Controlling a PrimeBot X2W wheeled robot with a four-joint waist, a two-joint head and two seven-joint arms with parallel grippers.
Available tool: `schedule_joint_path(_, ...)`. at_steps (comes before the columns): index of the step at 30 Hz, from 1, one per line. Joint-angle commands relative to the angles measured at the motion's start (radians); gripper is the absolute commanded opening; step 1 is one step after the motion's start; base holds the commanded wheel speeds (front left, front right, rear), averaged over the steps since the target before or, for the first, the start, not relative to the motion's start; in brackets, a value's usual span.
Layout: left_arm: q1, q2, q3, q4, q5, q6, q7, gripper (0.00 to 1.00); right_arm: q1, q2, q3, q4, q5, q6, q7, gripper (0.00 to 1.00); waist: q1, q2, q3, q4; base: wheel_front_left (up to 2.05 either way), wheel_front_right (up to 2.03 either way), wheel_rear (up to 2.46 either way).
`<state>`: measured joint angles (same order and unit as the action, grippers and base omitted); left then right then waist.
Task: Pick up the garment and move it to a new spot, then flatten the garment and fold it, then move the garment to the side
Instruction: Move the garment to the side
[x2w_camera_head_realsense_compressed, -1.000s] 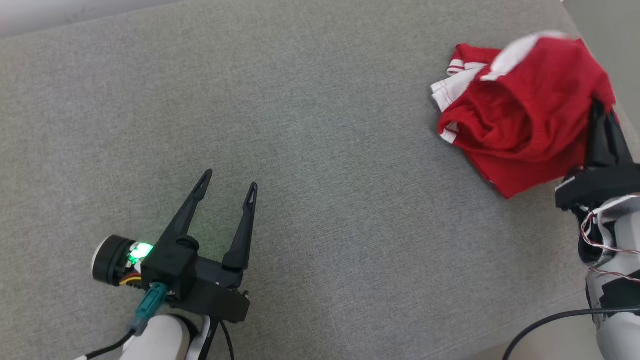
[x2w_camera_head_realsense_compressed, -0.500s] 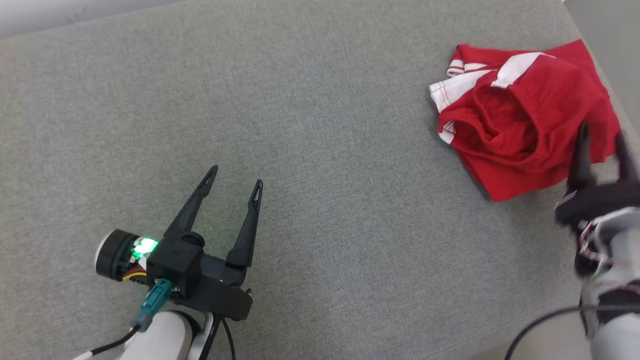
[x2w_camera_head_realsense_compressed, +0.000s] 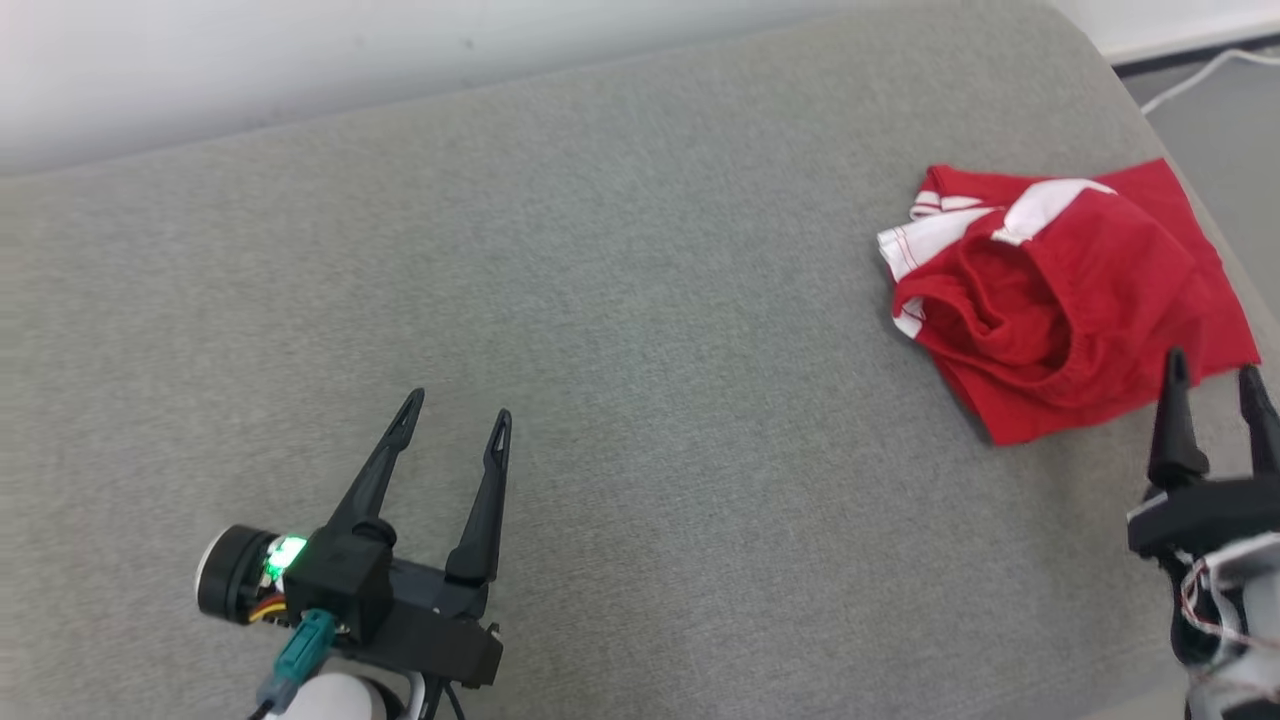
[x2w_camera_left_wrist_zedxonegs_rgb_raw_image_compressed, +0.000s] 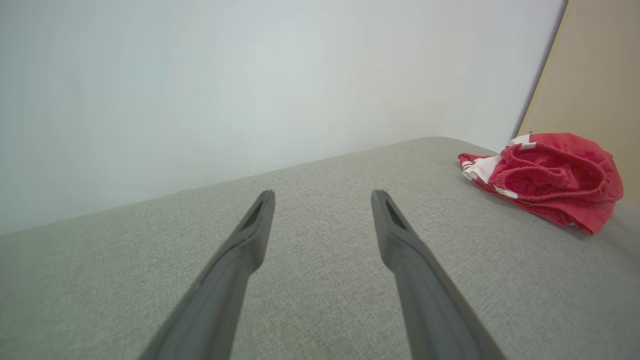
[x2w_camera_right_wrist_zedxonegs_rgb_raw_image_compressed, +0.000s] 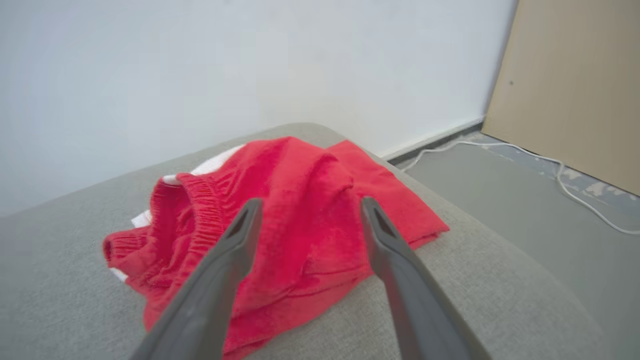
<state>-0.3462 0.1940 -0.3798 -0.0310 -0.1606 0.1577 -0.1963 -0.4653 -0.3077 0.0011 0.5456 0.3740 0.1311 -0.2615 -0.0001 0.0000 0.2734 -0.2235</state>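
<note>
shorts (x2w_camera_head_realsense_compressed: 1060, 300) lie bunched at the cushion's (x2w_camera_head_realsense_compressed: 650, 300) far right corner, just ahead of the right gripper (x2w_camera_head_realsense_compressed: 1212, 365), jaws apart and empty; the left gripper (x2w_camera_head_realsense_compressed: 459, 405), jaws also apart, sits well away.

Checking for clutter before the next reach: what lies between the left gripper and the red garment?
Only bare grey cushion lies between the left gripper and the red garment. The head view shows this, and the left wrist view agrees.
</note>
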Motion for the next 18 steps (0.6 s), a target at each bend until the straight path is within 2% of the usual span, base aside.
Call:
schedule_joint_path(1,0.027,0.004,0.003,-0.001,-0.014,0.008,-0.011,1.00,0.064,0.012,-0.020,-0.071,-0.018,-0.001,-0.005,1.00,0.0001,0.0000,-0.044,0.044,0.00,0.00,0.00)
schedule_joint_path(7,0.084,0.015,0.039,-0.006,-0.034,0.038,-0.028,1.00,0.214,0.059,-0.025,-0.342,-0.083,-0.001,-0.002,1.00,0.0001,0.0000,-0.103,0.112,0.00,0.00,0.00)
schedule_joint_path(11,0.121,0.024,0.068,-0.007,-0.054,0.054,-0.037,1.00,0.292,0.092,-0.002,-0.488,-0.121,-0.001,0.043,1.00,0.0001,0.0000,-0.142,0.170,0.00,0.00,0.00)
schedule_joint_path(18,0.170,0.027,0.086,-0.022,-0.079,0.067,-0.047,1.00,0.386,0.128,0.045,-0.639,-0.152,-0.001,0.120,1.00,0.0001,0.0000,-0.195,0.266,0.00,0.00,0.00)
